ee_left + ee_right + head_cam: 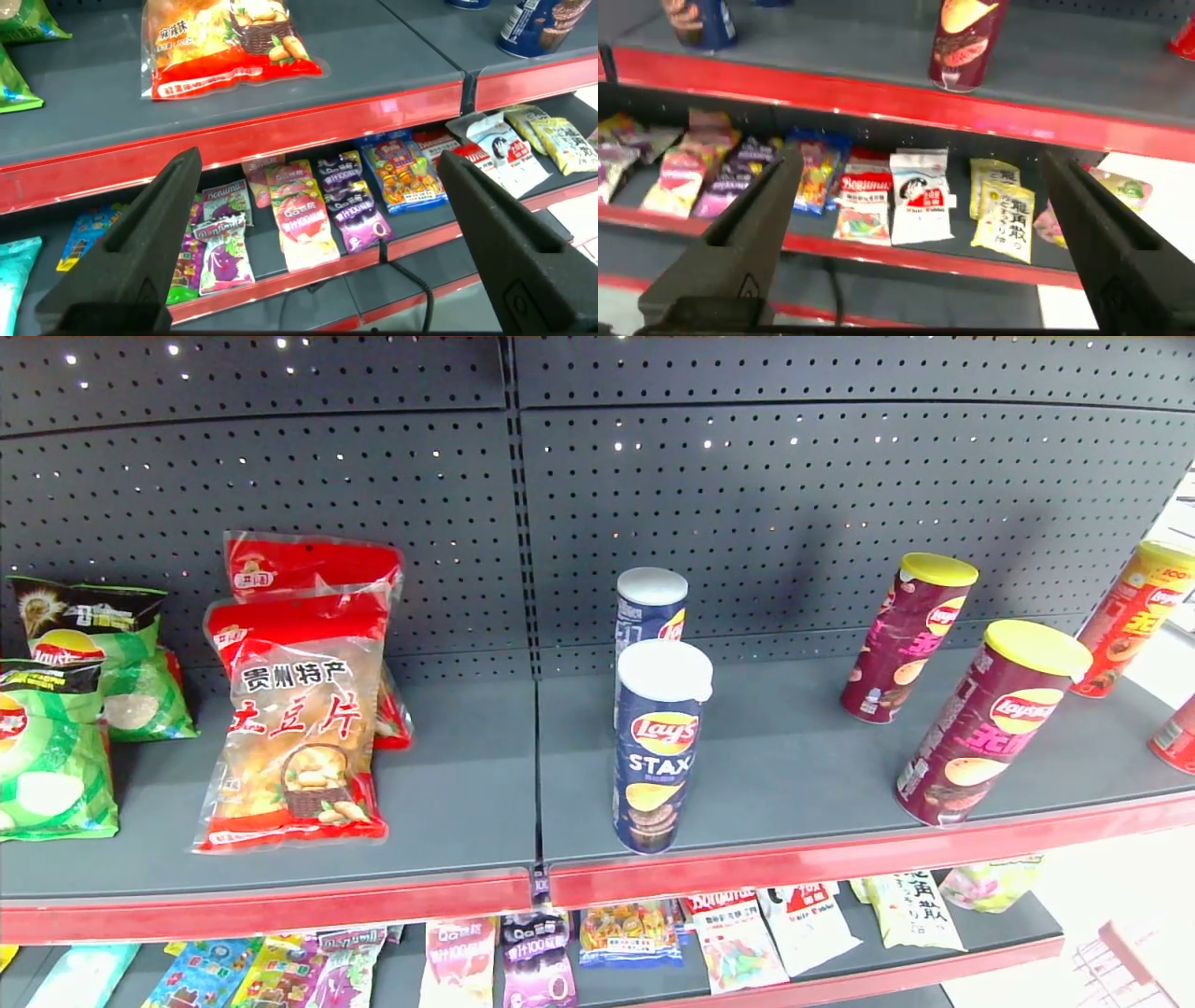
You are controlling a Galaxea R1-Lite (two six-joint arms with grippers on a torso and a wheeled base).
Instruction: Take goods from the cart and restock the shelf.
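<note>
L gripper [318,166], R gripper [922,161] both spread wide, empty, facing lower shelf [878,250] w/ small packets [304,219], probably sweets.

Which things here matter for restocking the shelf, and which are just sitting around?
Job: shelf, with bare gaps to fill; left gripper, open and empty; right gripper, open and empty.
Just there, already stocked: blue cans; maroon cans; red bags; green bags; candy packs on the lower shelf.
</note>
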